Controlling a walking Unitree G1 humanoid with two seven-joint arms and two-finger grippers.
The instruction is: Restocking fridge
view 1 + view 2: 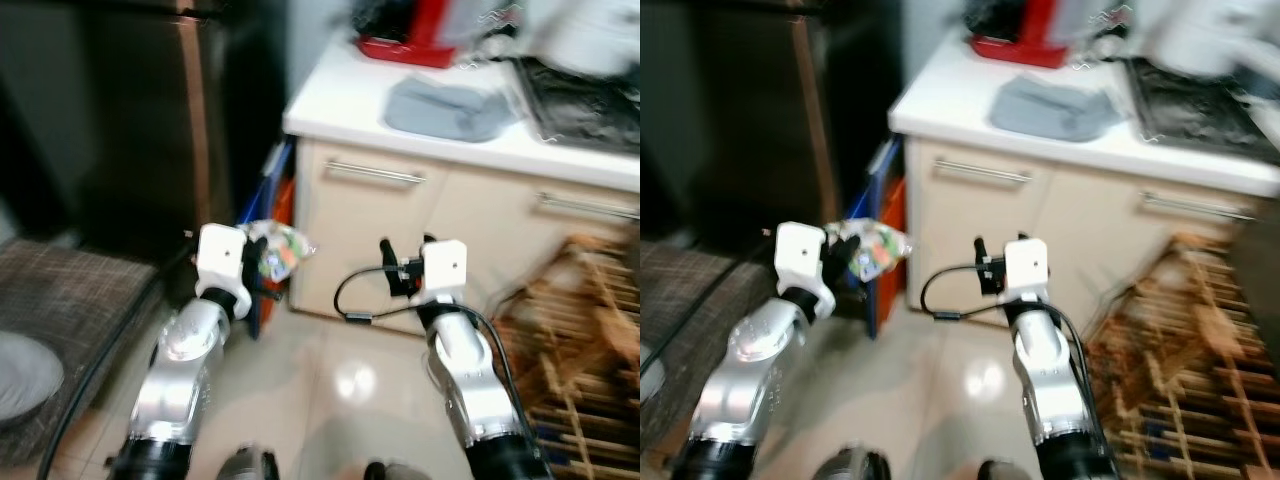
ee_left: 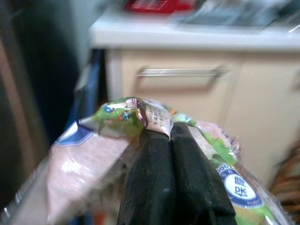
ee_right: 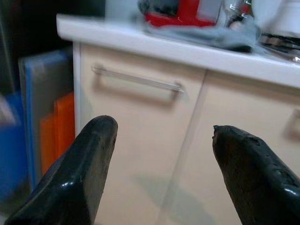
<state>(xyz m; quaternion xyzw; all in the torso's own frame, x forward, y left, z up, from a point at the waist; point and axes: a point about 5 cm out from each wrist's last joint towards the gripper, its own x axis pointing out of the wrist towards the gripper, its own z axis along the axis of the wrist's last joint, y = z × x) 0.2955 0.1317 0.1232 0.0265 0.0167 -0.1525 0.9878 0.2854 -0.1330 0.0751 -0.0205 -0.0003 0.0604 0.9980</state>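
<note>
— Where's the food packet (image 2: 154, 123)?
— Pinched in the left gripper (image 1: 258, 262), jaws pressed on it, held up near the dark fridge (image 1: 150, 120), beside the worktop (image 1: 340, 100).
— And the right gripper (image 3: 161, 159)?
— Jaws spread, empty — the packet isn't stocked yet, I'd judge.

head pair looks down, wrist cameras look ahead

both eye views face forward and down from above the arms, sharing the cream cabinet (image 1: 400, 230) and white counter (image 1: 970, 95); each wrist view sits close behind its fingers, facing that same cabinet.
</note>
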